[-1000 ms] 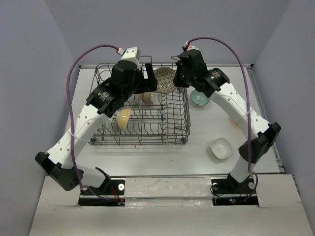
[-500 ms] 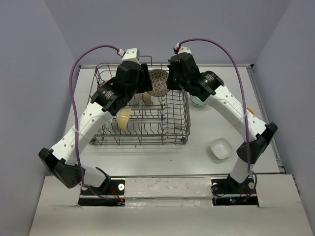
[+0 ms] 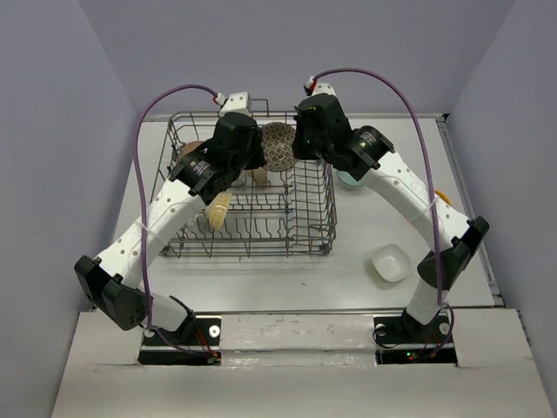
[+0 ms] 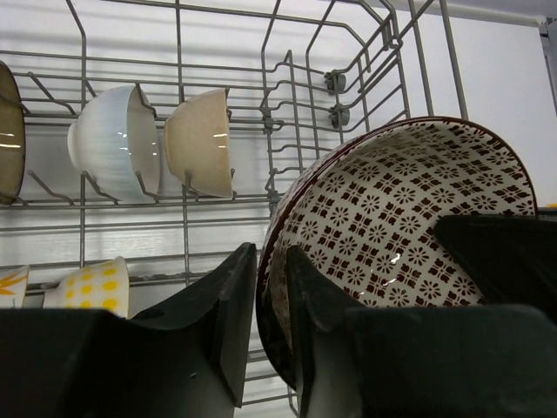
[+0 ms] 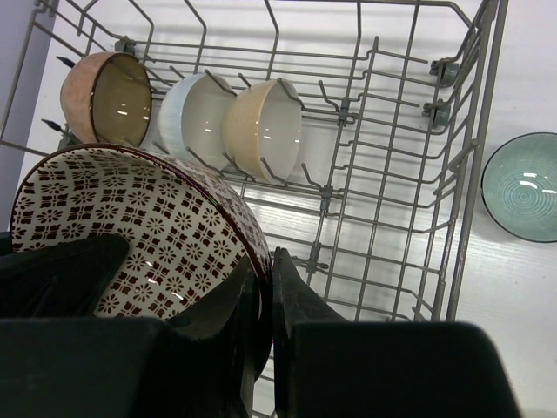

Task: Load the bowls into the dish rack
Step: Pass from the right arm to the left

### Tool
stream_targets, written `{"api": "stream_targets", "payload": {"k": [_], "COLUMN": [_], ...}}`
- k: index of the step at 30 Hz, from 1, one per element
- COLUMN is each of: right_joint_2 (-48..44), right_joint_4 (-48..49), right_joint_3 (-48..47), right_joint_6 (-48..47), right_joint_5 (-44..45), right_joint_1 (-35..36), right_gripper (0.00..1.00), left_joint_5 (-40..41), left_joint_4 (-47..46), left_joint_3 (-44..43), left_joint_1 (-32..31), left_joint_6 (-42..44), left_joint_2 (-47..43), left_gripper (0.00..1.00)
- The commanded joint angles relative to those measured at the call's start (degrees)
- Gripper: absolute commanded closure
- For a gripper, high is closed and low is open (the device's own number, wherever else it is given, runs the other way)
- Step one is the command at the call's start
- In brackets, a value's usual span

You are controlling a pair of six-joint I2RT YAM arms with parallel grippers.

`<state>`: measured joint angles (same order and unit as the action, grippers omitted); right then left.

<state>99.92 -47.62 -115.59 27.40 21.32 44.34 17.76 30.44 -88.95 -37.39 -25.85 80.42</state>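
A red-and-white patterned bowl point(image 3: 278, 145) point(image 4: 400, 209) point(image 5: 130, 218) hangs tilted over the back of the dish rack point(image 3: 313, 235) point(image 5: 392, 174). My right gripper point(image 3: 297, 144) point(image 5: 264, 266) is shut on the bowl's right rim. My left gripper point(image 3: 260, 150) point(image 4: 270, 261) straddles the opposite rim. One finger is inside the bowl and the other stands a narrow gap off its outer wall. In the rack's back row stand a brown bowl point(image 5: 109, 97), a white bowl point(image 5: 196, 117) and a beige bowl point(image 5: 261, 126). A yellow dotted bowl point(image 4: 91, 283) point(image 3: 218, 209) sits lower left.
On the table right of the rack lie a pale teal bowl point(image 3: 352, 177) point(image 5: 522, 187) and a squarish white bowl point(image 3: 391, 262). The rack's tall wire sides and upright tines lie just below both grippers. Purple cables arch above the arms.
My right gripper has carried the patterned bowl leftward over the rack. My left gripper has moved in and narrowed around the bowl's other rim.
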Motion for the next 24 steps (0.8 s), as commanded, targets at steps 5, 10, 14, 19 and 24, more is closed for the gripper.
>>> {"api": "stream_targets", "payload": {"k": [5,10,14,19,24], "right_joint_2": [-0.7,-1.0,-2.0,-3.9,-5.5], "right_joint_4": [4.1,3.9,3.9,3.5,2.0], "right_joint_3": [-2.1,-0.4,1.9,3.8,3.4], "right_joint_6": [0.0,-0.1,-0.2,-1.4,-1.8], "right_joint_5": [1.8,2.7,4.3,7.6,9.1], "right_joint_1": [1.0,1.0,1.0,1.0,1.0], "right_gripper": [0.99,0.89,0.65,0.51,0.47], "left_joint_5": [1.8,4.1,5.5,8.3,9.7], "left_joint_4": [-2.4,-2.6,-1.6,-0.1,0.6], "left_joint_3": [0.6,2.0,1.9,2.7,4.7], "left_joint_1": [-0.1,-0.8,-1.5,-2.6,-3.1], "left_joint_6": [-1.5,-2.1,-2.2,-2.5,-3.1], "left_joint_2": [-0.1,-1.2,-2.2,-4.0,-6.9], "left_gripper": [1.00,1.00,1.00,1.00,1.00]}}
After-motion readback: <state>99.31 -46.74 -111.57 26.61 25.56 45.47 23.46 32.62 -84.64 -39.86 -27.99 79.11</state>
